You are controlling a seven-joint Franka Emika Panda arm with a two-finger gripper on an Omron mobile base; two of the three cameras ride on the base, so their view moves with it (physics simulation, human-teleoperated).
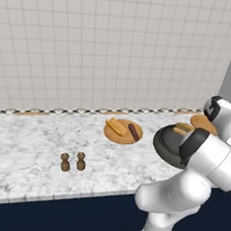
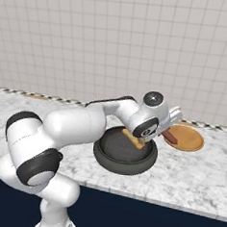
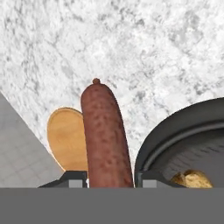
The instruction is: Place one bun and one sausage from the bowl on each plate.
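Left-side camera: far plate (image 1: 123, 133) already has bun and sausage; bowl (image 1: 165, 144) right. Right-side: gripper (image 2: 168, 131) between bowl and empty plate (image 2: 186, 138). Hand camera: jaws clamp sausage (image 3: 105, 135) near one end; probably firm, smooth, could pivot.

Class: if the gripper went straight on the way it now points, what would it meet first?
Probably the white-grey marble counter between the dark round bowl and the flat orange-brown plate; the gripper holds a red-brown sausage pointing there. Depth is uncertain.
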